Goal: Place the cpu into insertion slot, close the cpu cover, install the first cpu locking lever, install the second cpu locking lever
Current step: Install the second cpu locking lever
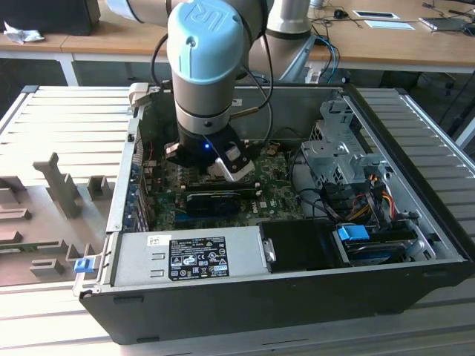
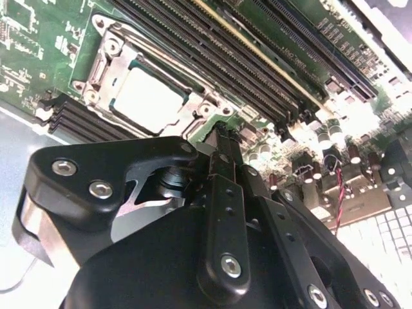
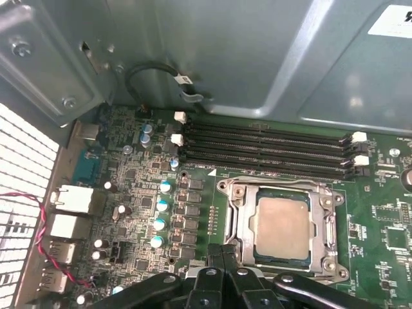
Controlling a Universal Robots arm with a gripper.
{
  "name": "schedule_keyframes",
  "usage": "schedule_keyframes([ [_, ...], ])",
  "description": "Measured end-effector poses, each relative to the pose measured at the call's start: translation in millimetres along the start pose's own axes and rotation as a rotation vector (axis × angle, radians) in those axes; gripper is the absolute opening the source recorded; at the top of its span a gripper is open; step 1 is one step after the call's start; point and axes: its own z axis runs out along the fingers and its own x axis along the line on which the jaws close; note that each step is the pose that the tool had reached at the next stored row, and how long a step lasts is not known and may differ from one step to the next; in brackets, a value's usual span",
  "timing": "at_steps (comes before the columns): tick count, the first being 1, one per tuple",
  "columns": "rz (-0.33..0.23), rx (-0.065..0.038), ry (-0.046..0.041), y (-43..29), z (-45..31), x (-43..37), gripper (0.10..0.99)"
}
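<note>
Black and pressed together with nothing between its fingers, the tool [image 2: 222, 138] hangs just beside the socket, its tips close to the edge of the dull silver cpu cover frame [image 3: 239, 215]. In both wrist views the pale silvery-beige square cpu [image 3: 282, 226] lies flat in the insertion slot [image 2: 116, 102], and the cover frame is down around it, the chip's face showing through the square centre cut-out [image 2: 147, 98]. Long black memory slots [image 3: 267, 151] run just beside the socket on the green motherboard [image 3: 380, 225]. In the exterior view the grey and pale blue robot arm [image 1: 208, 59] reaches down into the open black computer case [image 1: 297, 297], which sits on a ribbed grey worktop [image 1: 67, 119]; the tool [image 1: 223, 167] is low over the board.
</note>
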Motion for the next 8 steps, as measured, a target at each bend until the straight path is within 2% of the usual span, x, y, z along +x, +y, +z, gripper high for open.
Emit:
schedule_keyframes([
  [8, 0.000, 0.000, 0.0000, 3.2, -9.3, -0.3, 0.106],
])
